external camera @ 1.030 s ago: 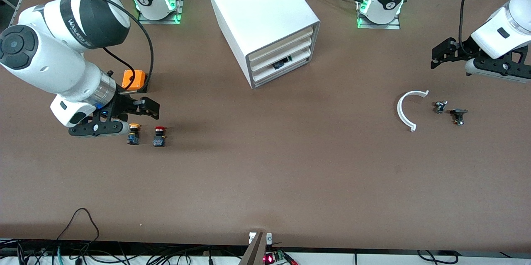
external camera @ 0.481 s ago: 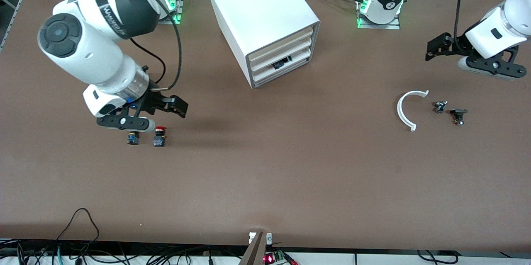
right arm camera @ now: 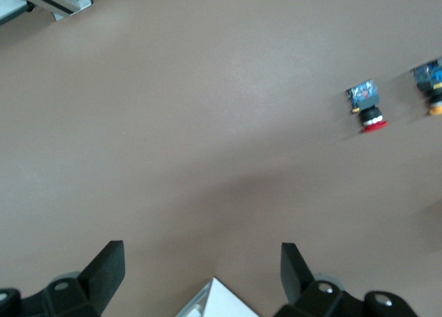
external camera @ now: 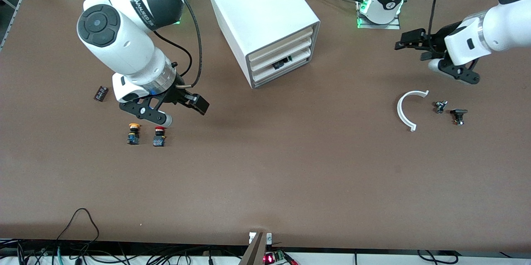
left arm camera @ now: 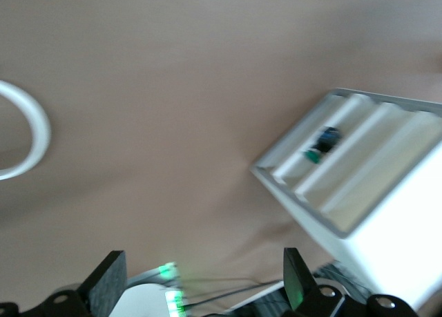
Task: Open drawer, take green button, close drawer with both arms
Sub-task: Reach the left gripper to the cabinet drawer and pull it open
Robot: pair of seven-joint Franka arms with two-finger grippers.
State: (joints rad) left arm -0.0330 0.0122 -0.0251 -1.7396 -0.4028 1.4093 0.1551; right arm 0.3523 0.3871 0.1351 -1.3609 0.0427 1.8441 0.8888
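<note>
The white cabinet (external camera: 261,12) stands at the robots' side of the table, all three drawers shut. The lowest drawer (external camera: 276,73) shows a small dark button (external camera: 281,64) above its cream front strip. In the left wrist view this button (left arm camera: 320,142) shows green and blue inside the drawer (left arm camera: 286,166). My right gripper (external camera: 195,105) is open and empty over bare table between the cabinet and two loose buttons; its own view (right arm camera: 200,258) shows a cabinet corner (right arm camera: 214,300). My left gripper (external camera: 408,41) is open and empty in the air toward the left arm's end, jaws wide in its own view (left arm camera: 200,265).
A red-capped button (external camera: 159,136) and a yellow-capped button (external camera: 133,133) stand beside each other under the right arm, with a small black part (external camera: 101,93) nearby. A white curved piece (external camera: 404,109) and two small parts (external camera: 439,106) (external camera: 458,115) lie below the left gripper.
The right arm has swung from beside the loose buttons toward the cabinet. The left gripper has moved toward the cabinet. Both stay open.
</note>
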